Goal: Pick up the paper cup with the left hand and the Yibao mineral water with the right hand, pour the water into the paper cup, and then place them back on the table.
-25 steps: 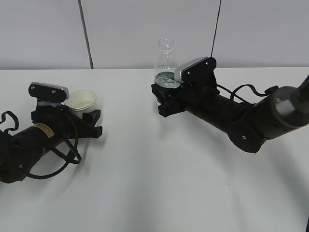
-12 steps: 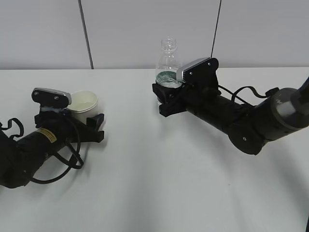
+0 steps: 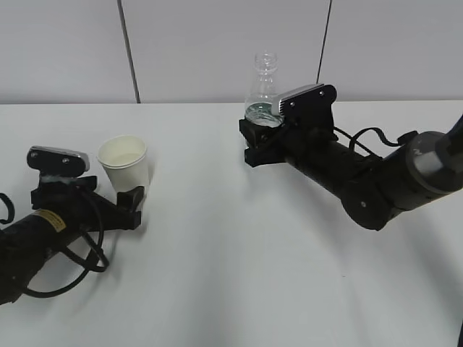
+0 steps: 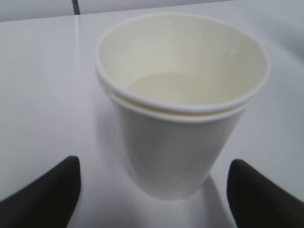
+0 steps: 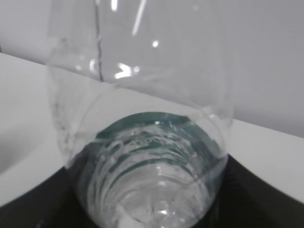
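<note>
The paper cup (image 3: 124, 162) stands upright on the white counter (image 3: 231, 275), left of centre, and the left wrist view shows it as two nested rims, with liquid or only the bare bottom inside, which cannot be told apart. The left pincer (image 4: 152, 194) is spread wide: its two black fingertips (image 4: 45, 192) sit low on either side of the cup's base, apart from its wall, so the cup is not gripped. The right pincer (image 3: 260, 137) is pinching the Yibao mineral water (image 3: 263, 90) low on its body; the bottle stands upright with its open neck topmost, and some water shows through the ribbed bottom in the right wrist view. Whether the bottle rests on the counter or hangs just above it cannot be read. Judging by the freed cup, either the grasp on it has not begun or the cup is already set back. If the pour remains, the left pincer must advance and close squarely on the soft cup without crushing it; otherwise the bottle needs lowering and releasing.
</note>
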Tool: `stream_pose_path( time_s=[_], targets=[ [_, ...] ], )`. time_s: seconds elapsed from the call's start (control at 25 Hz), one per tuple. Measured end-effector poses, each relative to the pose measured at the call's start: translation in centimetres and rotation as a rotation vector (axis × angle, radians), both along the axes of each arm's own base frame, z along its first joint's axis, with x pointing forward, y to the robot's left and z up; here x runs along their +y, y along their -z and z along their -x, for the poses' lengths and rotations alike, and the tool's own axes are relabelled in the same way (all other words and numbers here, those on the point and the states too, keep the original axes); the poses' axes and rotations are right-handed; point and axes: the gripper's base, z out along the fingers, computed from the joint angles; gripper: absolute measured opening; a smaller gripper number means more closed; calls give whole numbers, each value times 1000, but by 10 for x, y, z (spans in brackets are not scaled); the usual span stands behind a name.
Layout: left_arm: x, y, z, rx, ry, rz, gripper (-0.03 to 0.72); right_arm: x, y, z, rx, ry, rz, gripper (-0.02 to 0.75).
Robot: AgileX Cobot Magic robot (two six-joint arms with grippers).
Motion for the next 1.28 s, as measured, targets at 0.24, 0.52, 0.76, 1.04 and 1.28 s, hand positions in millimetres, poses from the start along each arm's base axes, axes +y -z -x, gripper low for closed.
stream_pose_path(
  time_s=[0.24,0.52,0.76,1.04,1.28],
  targets=[
    [9,-29,25,-39,-13,15,571,-14,7,-4,77,162,24,469],
    [10,-75,37,-58,-4,18,571,-23,17,-6,102,275,-20,469],
    [9,-109,47,-103,-6,41,561,-26,40,-6,115,301,-12,469],
    [13,-126,55,-97,-10,41,549,-27,50,-6,76,317,-47,469],
    [13,-125,57,-68,-10,31,549,-28,52,-6,71,325,-81,489]
  ],
)
